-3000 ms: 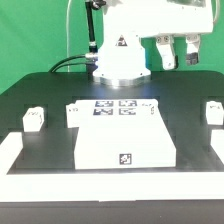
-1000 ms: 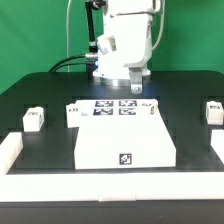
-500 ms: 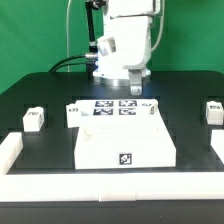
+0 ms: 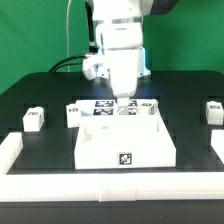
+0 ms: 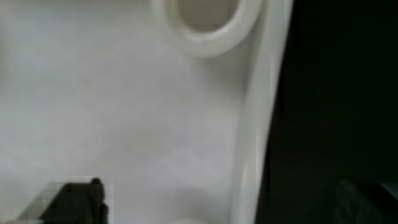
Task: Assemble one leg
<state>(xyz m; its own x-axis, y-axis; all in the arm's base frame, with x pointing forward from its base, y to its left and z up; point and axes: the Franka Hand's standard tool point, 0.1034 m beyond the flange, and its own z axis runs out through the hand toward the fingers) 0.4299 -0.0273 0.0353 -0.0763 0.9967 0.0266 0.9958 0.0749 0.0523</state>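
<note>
The large flat white panel (image 4: 125, 140) lies in the middle of the black table. Small white tagged legs stand apart from it: one at the far left (image 4: 33, 118), one by the panel's back left corner (image 4: 72, 113), one at the far right (image 4: 213, 110). My gripper (image 4: 122, 100) hangs low over the panel's back edge, open and empty. In the wrist view the panel (image 5: 125, 120) fills about the left two thirds of the picture with a round corner socket (image 5: 210, 20). The gripper (image 5: 219, 205) straddles the panel's edge: one dark fingertip (image 5: 75, 200) is over the panel, the other over the table.
The marker board (image 4: 105, 108) lies just behind the panel, under the gripper. White rails stand at the table's front left (image 4: 10, 150) and front right (image 4: 218, 150). A green backdrop is behind the arm.
The arm has swung from the exterior view's right toward the middle and come down. The gripper now sits just above the panel's back edge. The panel and legs have not moved.
</note>
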